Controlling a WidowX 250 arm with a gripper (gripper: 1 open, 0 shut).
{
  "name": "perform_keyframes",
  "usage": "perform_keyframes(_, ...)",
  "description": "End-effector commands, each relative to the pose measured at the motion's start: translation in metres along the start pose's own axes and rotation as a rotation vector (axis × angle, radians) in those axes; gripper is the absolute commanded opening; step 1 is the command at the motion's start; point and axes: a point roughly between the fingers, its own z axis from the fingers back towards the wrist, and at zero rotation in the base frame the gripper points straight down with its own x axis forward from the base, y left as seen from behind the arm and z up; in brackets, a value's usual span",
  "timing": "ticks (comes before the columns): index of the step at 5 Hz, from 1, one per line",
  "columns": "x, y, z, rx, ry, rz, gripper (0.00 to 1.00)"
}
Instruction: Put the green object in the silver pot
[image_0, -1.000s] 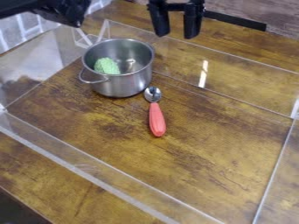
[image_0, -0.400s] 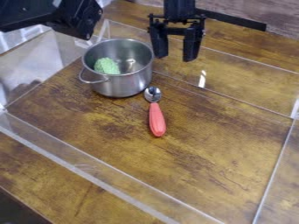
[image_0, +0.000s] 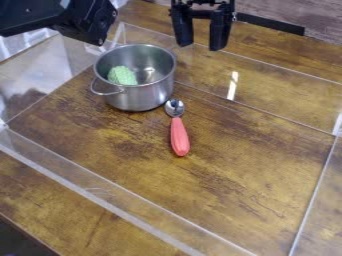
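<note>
Silver pot (image_0: 150, 95) upright on the wooden worktop (image_0: 238, 190), with the green object (image_0: 123, 75) lying inside it, near the wall on the left of the view. The lump is seen through the open mouth and sits within the rim; no part of it is seen hanging over the edge. The condition named in the task therefore appears to be met: the green object is in the silver pot.

The black jaws (image_0: 203, 44) are at the top of the view, beyond the pot and to its right, apart from both pot and lump. The two dark fingers stand spread, with a gap between them, and nothing is seen held there. The arm above the jaws is cut off by the upper edge of the view.

The red-handled spoon (image_0: 178, 132) lies on the worktop just beside the pot, its metal bowl toward the pot and its handle pointing toward the near side. It plays no part in the task and calls for no handling.

Remaining work, as judged from this arrangement: none on the lump itself. At most, the arm needs to remain clear of the pot; a low sweep back across it could knock the rim or a side handle and tip the contents.
</note>
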Motion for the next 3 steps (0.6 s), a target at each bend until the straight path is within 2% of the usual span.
perform_keyframes(1,-0.0005,-0.0204,0.037,0.041,-0.072,-0.09,1.0)
perform_keyframes(2,0.0028,-0.0235,0.0325,0.047,-0.056,-0.118,1.0)
perform_keyframes(3,0.0042,-0.0299,0.0271,0.049,-0.049,-0.107,1.0)
